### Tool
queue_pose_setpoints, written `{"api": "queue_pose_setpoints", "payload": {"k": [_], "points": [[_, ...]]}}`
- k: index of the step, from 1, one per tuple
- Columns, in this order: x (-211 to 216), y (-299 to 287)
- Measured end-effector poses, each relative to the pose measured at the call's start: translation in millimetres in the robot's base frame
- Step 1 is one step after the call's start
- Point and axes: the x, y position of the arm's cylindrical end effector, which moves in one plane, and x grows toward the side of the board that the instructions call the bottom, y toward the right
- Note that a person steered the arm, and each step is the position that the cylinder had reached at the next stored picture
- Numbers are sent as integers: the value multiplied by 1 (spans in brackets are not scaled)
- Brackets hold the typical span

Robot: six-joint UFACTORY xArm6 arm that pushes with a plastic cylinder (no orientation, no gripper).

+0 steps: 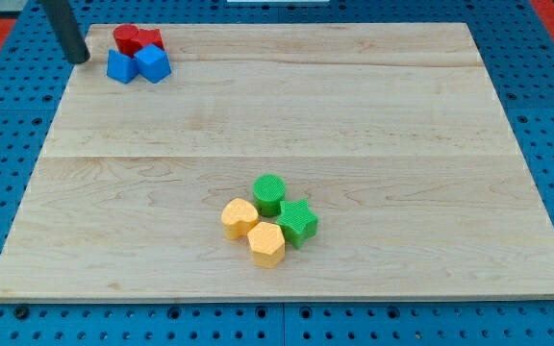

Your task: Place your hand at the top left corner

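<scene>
My tip [79,58] stands at the top left corner of the wooden board [277,125], with the dark rod rising out of the view's top. Just to its right is a cluster of blocks: two red blocks [138,40] at the back, a blue block [120,65] and a second blue block [152,63] in front. The tip is a short gap left of the nearest blue block and does not touch it.
Near the board's lower middle sit a green cylinder [269,194], a green star-shaped block [298,223], a yellow rounded block [239,218] and a yellow hexagonal block [266,243]. A blue pegboard [8,144] surrounds the board.
</scene>
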Motion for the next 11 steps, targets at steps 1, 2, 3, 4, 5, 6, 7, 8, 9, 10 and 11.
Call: {"api": "queue_pose_setpoints", "payload": {"k": [1,2,3,4,5,6,7,8,9,10,11], "points": [[-20,-1],[-32,-1],[-34,-1],[-34,-1],[-35,-1],[-36,-1],[-38,-1],[-41,-1],[-46,-1],[-51,-1],[-56,-1]]}}
